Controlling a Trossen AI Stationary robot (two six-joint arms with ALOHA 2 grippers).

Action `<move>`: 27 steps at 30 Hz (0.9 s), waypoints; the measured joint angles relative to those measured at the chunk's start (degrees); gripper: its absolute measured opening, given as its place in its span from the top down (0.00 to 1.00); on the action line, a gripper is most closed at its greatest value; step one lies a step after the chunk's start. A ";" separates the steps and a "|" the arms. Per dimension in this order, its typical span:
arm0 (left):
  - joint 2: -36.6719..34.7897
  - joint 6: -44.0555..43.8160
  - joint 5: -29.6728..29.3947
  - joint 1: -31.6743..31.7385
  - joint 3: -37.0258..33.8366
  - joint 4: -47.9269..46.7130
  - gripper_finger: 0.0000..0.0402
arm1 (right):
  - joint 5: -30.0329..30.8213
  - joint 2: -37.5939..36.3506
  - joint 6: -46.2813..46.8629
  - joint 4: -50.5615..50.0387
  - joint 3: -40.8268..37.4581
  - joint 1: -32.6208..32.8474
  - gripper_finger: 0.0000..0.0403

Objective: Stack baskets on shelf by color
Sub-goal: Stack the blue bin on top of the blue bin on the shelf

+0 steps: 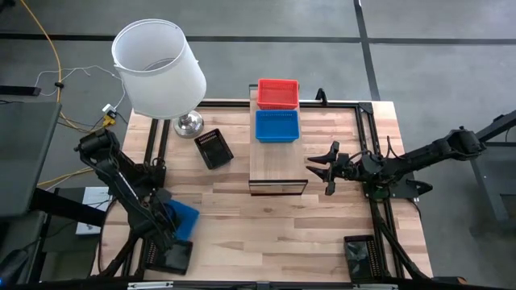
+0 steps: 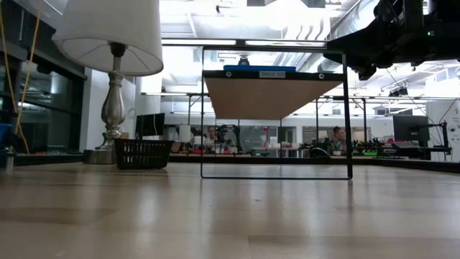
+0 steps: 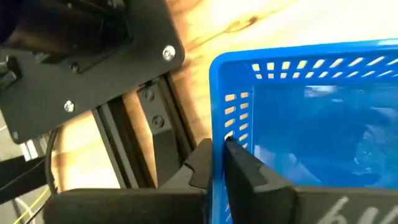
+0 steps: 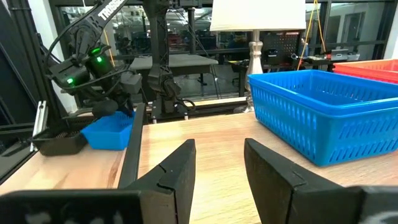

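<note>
Left gripper point(image 1: 172, 228), at table's 7 o'clock, is clenched on the wall of a blue basket point(image 1: 181, 216), fingers point(image 3: 245, 163) pinching the rim, one inside & one outside. A black basket point(image 1: 172, 256) lies just beside it at the front edge. Right gripper point(image 1: 320, 168) hovers beside the shelf's point(image 1: 276, 165) near end, approx. table centre, fingers point(image 4: 177, 168) apart, holding nothing. On the shelf, toward 12 o'clock: a second blue basket point(image 1: 277, 126), w/ a red basket point(image 1: 278, 93) touching its far side. Another black basket point(image 1: 214, 148) sits at 10 o'clock beside the lamp point(image 1: 160, 68); one more point(image 1: 359, 251) at 5 o'clock.
</note>
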 joint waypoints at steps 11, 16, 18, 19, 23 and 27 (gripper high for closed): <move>-7.20 -3.13 -17.73 0.17 0.03 -9.68 0.99 | -0.01 0.00 -0.02 -0.39 0.02 0.00 0.69; -13.90 -4.51 -27.46 0.17 1.65 -11.23 1.00 | 0.00 0.00 -0.16 -0.53 0.02 0.00 0.69; -15.86 -3.15 -31.37 0.17 3.87 -11.37 1.00 | 0.00 0.00 -0.17 -0.57 0.02 0.00 0.69; -16.55 -2.19 -33.83 0.17 5.20 -11.37 1.00 | 0.00 0.00 -0.19 -0.57 0.01 0.00 0.69; -18.35 3.27 -44.57 0.52 11.43 -11.55 1.00 | 0.00 0.00 -0.04 -0.59 0.02 0.00 0.69; -18.53 11.95 -53.24 3.80 18.31 -11.37 1.00 | 0.00 0.00 0.19 -0.46 0.02 0.00 0.69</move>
